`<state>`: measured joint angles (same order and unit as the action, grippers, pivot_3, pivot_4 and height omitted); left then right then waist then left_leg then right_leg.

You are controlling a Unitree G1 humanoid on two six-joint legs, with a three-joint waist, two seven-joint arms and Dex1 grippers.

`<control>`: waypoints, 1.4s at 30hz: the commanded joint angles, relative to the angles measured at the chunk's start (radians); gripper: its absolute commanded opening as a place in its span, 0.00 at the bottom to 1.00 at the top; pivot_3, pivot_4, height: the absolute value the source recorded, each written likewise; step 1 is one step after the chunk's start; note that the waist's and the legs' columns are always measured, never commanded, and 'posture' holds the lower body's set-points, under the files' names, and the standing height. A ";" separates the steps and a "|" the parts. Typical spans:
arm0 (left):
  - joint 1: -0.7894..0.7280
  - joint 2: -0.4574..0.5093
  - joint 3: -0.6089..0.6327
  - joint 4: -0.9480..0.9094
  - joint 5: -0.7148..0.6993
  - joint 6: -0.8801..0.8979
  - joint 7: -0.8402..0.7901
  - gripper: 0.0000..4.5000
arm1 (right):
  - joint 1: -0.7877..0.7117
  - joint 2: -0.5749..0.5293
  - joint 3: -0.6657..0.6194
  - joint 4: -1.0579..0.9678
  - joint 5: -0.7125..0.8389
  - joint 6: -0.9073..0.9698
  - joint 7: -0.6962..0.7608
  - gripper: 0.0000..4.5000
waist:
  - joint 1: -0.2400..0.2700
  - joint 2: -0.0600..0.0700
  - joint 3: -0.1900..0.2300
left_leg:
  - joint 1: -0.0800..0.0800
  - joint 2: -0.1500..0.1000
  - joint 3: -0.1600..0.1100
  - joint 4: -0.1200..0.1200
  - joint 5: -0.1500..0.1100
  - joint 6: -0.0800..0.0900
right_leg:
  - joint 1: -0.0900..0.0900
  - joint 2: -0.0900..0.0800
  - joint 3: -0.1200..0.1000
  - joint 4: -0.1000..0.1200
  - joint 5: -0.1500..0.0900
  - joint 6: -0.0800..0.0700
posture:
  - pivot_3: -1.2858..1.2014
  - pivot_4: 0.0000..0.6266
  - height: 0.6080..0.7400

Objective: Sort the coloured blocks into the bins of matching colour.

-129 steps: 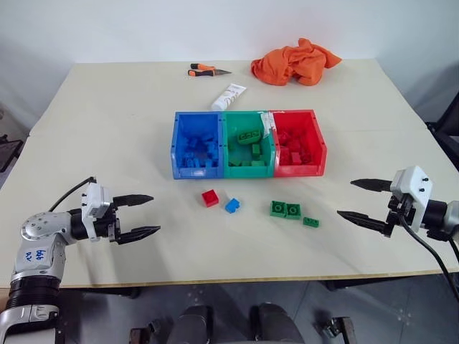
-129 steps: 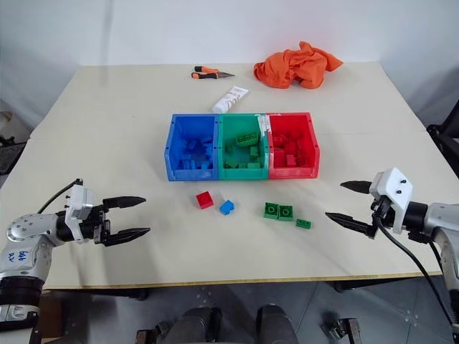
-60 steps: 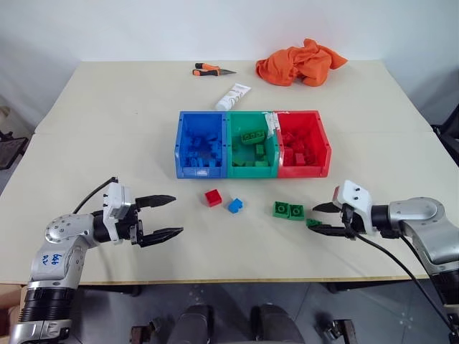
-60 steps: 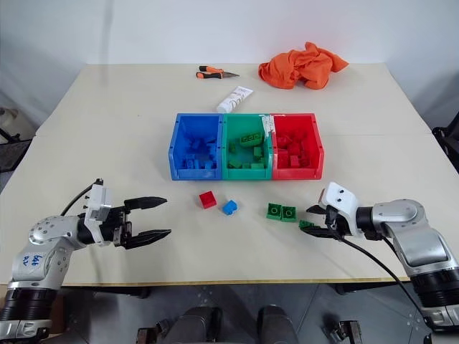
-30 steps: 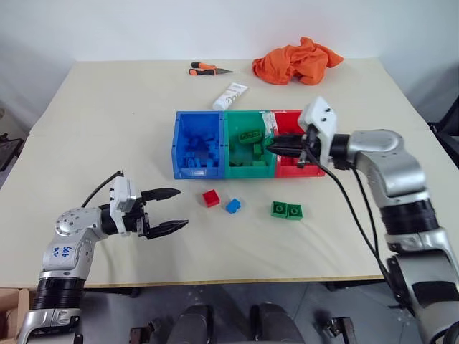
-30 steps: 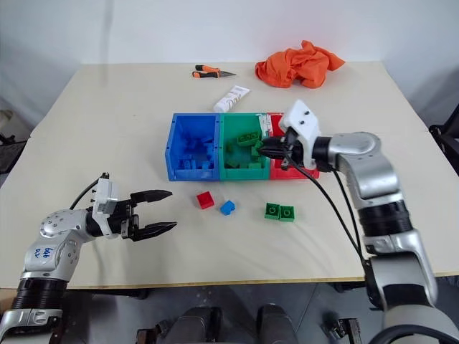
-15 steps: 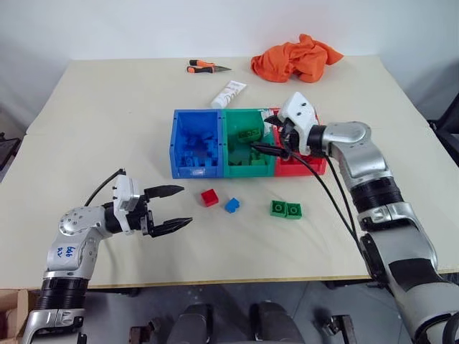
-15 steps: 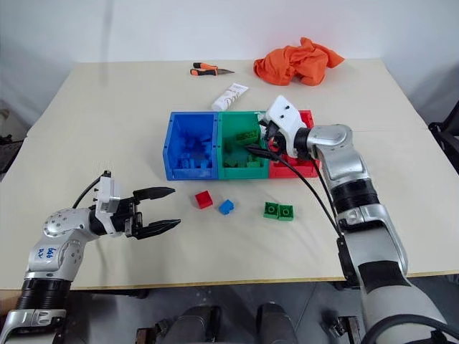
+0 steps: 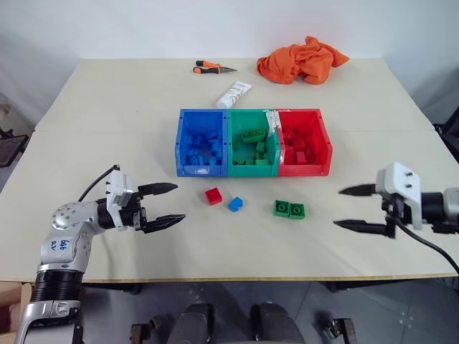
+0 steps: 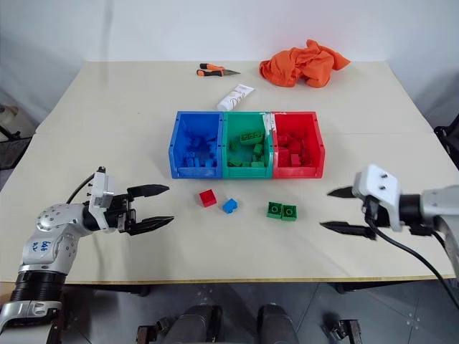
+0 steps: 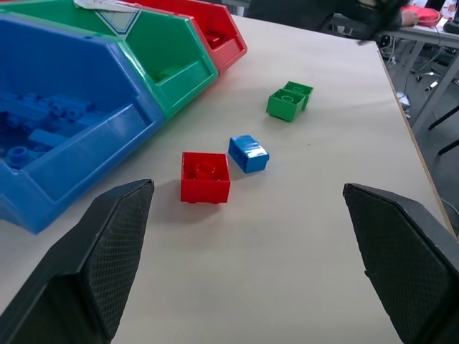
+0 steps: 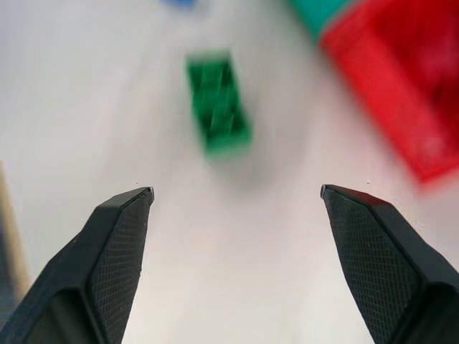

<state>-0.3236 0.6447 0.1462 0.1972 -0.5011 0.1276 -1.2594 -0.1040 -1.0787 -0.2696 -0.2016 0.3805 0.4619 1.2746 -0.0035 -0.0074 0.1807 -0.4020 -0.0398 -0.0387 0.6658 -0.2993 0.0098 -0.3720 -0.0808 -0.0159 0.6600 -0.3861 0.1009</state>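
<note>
Black fingers of the right gripper [image 9: 353, 208] now spread wide and empty, withdrawn from the green bin [image 9: 252, 145] to the table's right side. Left gripper [image 9: 169, 203] stays open near the red block [image 9: 212, 196].

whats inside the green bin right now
The green bin holds several green blocks, piled loosely, one wider studded one near the back. A white label hangs over its right wall. Any blocks underneath the pile or against the near wall are hidden.
</note>
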 commanded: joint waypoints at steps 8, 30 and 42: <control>-0.014 0.013 0.009 -0.027 -0.005 -0.003 -0.016 1.00 | -0.191 0.089 0.207 -0.013 -0.053 0.049 -0.123 0.87 | -0.001 0.000 0.000 | 0.000 0.000 0.000 0.000 0.000 0.000 | -0.001 0.000 0.000 0.000 0.000 0.000 | 0.52 0.24 1.00; 0.078 0.005 0.021 -0.142 -0.021 0.024 0.029 1.00 | -0.354 0.209 0.357 0.117 -0.148 -0.042 -0.128 0.32 | 0.002 0.000 0.000 | -0.001 -0.001 -0.001 0.000 0.000 0.000 | -0.002 0.000 -0.001 0.001 0.000 0.000 | 0.52 0.24 1.00; 0.051 -0.019 0.014 -0.117 -0.016 0.004 0.035 1.00 | -0.792 0.420 0.406 0.439 -0.203 -0.116 -0.195 0.32 | -0.026 0.000 0.000 | 0.000 0.000 -0.001 0.000 0.001 -0.002 | -0.003 0.000 -0.001 0.002 0.000 0.000 | 0.52 0.24 1.00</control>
<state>-0.2645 0.6300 0.1485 0.0920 -0.5051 0.1477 -1.2303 -0.8634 -0.6819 0.1150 0.1612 0.2038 0.4023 1.0876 -0.0300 -0.0072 0.1807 -0.4019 -0.0399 -0.0401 0.6653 -0.2980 0.0078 -0.3750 -0.0805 -0.0166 0.6627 -0.3859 0.1004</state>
